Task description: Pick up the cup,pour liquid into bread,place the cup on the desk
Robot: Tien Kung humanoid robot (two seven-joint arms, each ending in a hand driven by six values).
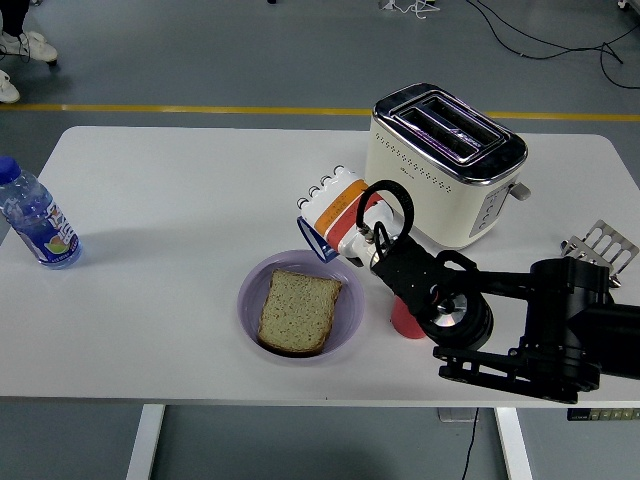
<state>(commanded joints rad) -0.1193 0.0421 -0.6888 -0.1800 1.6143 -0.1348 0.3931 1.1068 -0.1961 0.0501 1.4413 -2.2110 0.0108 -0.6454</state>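
Observation:
My right hand (334, 208), white with orange and red bands, is shut on a blue-rimmed cup (316, 241). It holds the cup tilted, mouth down and to the left, above the far right rim of a purple plate (250, 287). A slice of brown bread (297, 311) lies flat in the plate. No liquid is visible. The black right arm (500, 310) reaches in from the lower right. The left arm is out of view.
A cream toaster (440, 165) stands just behind the hand. A red cup (403, 318) stands on the table under the arm, right of the plate. A water bottle (35, 220) stands at the far left. A metal rack (600, 245) lies at the right edge.

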